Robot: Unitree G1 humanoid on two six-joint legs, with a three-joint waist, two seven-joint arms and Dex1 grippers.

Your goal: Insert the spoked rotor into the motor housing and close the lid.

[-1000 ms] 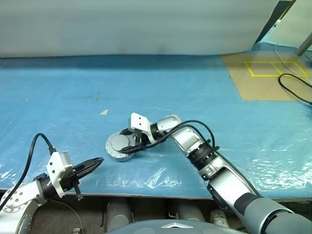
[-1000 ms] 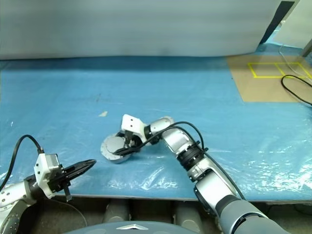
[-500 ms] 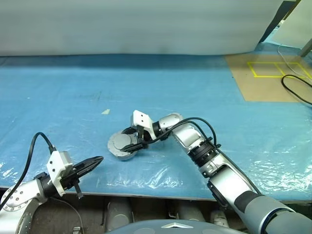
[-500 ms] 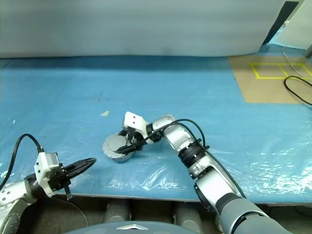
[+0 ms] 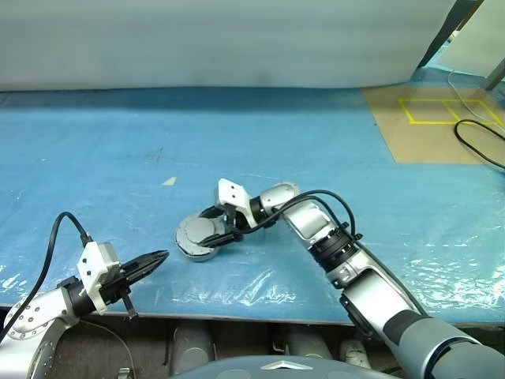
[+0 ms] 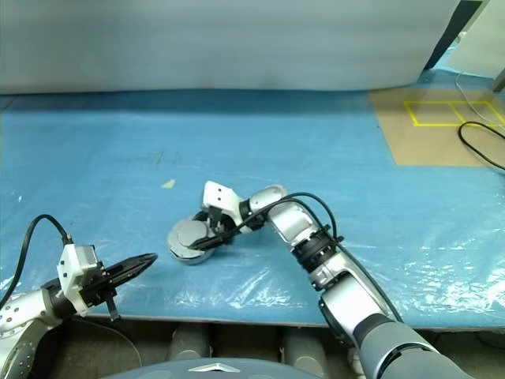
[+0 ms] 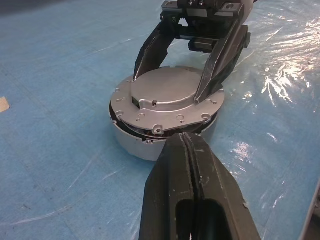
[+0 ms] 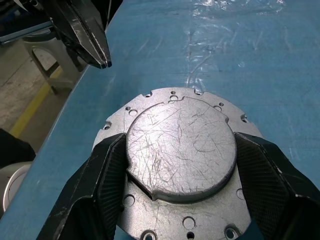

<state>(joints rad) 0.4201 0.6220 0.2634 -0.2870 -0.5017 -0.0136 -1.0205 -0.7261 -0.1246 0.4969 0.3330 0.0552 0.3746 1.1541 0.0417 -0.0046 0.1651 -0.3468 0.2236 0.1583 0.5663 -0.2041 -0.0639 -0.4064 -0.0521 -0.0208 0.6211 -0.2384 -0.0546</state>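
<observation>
Progress: lid (image 7: pixel 172 95) plain grey face up on the motor housing (image 7: pixel 145 142), slightly askew, a dark gap showing; likely needs pressing flush
Right tool (image 5: pixel 218 230): fingers straddling the lid's raised centre
Left tool (image 5: pixel 150 261): clenched, empty, near the surface (image 5: pixel 316 142) edge
Count: one housing, one lid

The lid (image 8: pixel 180 150) is dull grey metal with lots of tiny scratches. The tabletop (image 5: pixel 316 150) wears shiny, crinkly blue plastic. The right gripper (image 8: pixel 180 165) fingers (image 8: pixel 107 175) look bumpy, black, matt.
</observation>
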